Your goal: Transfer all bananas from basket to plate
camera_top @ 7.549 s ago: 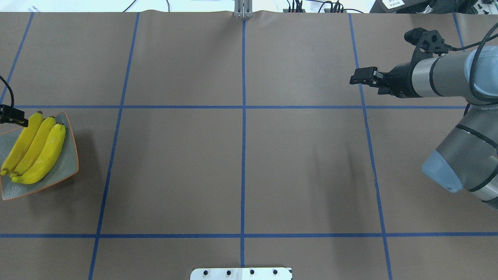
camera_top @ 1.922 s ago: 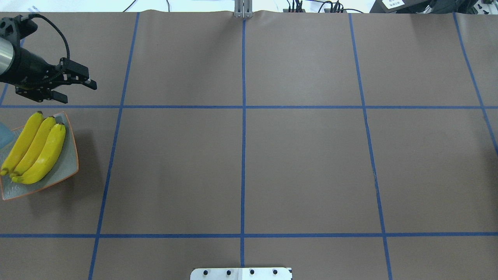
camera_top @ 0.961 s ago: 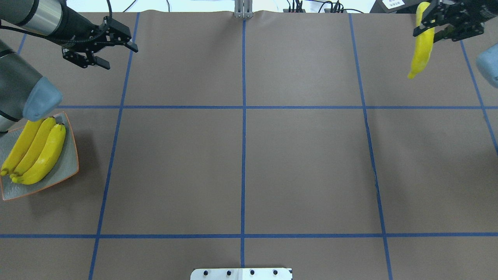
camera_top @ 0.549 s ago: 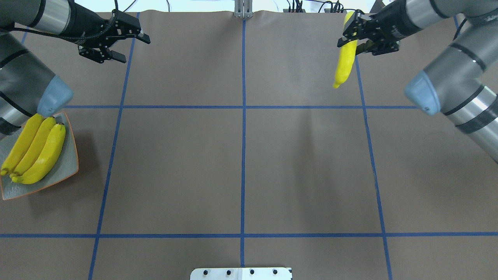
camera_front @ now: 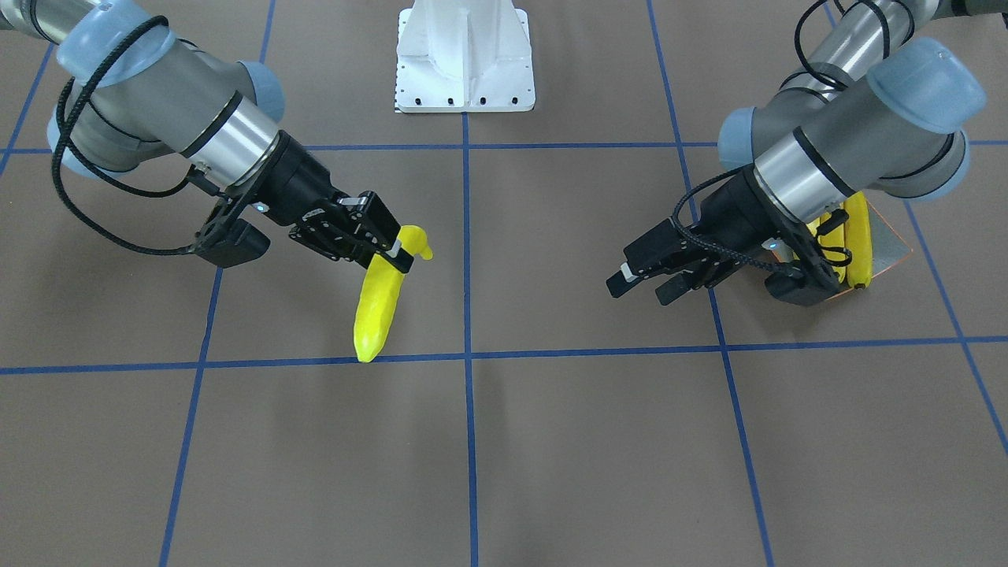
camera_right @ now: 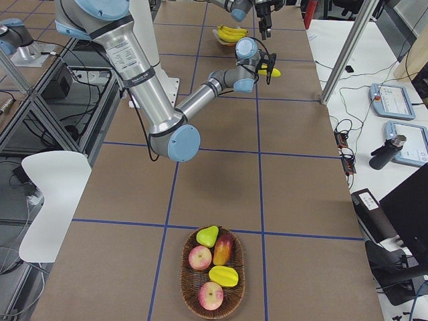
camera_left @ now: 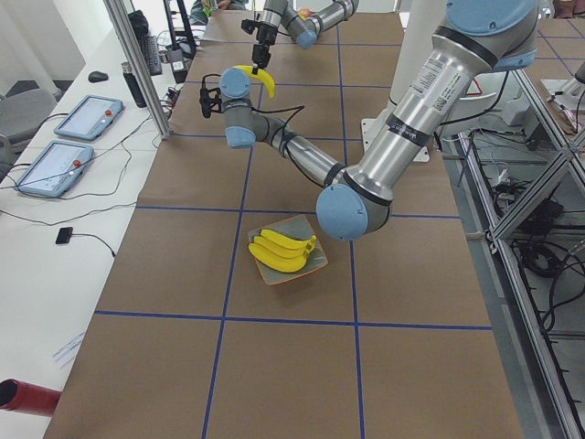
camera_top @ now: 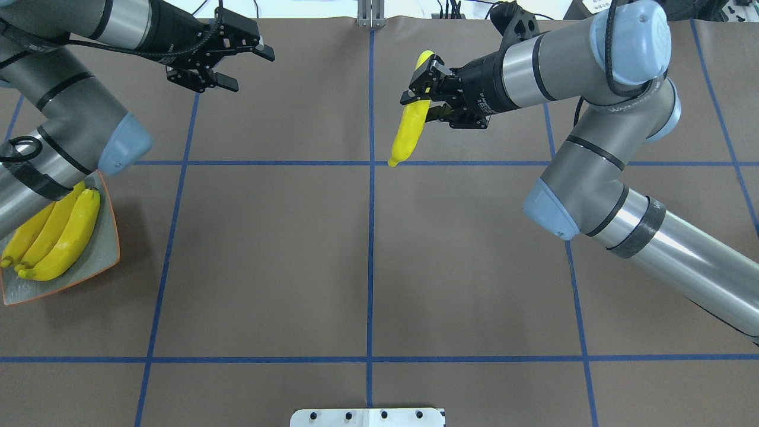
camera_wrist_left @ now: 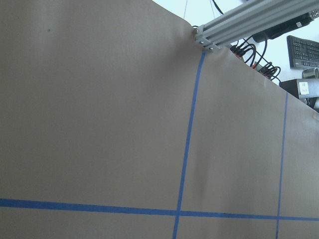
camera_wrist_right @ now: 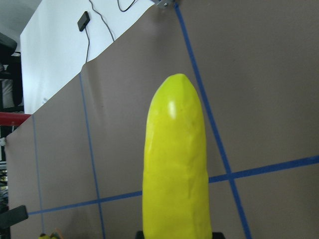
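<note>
Yellow, bright and curved, one banana (camera_top: pixel 408 127) is hanging tip-down over the far middle of the brown paper-covered table (camera_top: pixel 267 255), with the black two-finger right gripper (camera_top: pixel 418 84) clamping its upper end. The black left gripper (camera_top: pixel 248 71) is hovering off to its left, fingers spread apart. Three more yellow bananas (camera_top: pixel 56 234) are lying side by side on the square grey-green plate with the orange rim (camera_top: pixel 98 261), over at the table's left edge.
</note>
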You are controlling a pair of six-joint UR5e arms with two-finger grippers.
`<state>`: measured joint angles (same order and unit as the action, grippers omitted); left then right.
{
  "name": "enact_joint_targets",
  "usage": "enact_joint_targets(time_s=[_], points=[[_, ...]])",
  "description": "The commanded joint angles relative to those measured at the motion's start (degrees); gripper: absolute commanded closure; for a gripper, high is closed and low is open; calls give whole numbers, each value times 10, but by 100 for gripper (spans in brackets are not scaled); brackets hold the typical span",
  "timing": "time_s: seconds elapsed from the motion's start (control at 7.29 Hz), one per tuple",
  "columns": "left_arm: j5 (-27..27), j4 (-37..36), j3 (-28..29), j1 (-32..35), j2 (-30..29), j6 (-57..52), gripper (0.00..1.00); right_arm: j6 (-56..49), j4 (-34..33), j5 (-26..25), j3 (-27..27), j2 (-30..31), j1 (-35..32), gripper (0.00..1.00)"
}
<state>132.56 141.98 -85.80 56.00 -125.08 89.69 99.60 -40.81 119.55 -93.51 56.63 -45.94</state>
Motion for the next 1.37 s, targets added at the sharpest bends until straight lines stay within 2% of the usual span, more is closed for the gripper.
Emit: enact_joint_targets(time_s=[0.0,0.41,0.55,1.24], points=[[0,50,16,-35,-37,8,1,32,44,-3,3,-1,12,100],[4,64,18,-61,-67,9,2,43,104,-1,3,7,25,100],[4,66,18,-74,-74,10,2,44,143,-3,10,8,29,100],[2,73,18,-92,-93,60,6,21,170,-1,9,8,38,100]])
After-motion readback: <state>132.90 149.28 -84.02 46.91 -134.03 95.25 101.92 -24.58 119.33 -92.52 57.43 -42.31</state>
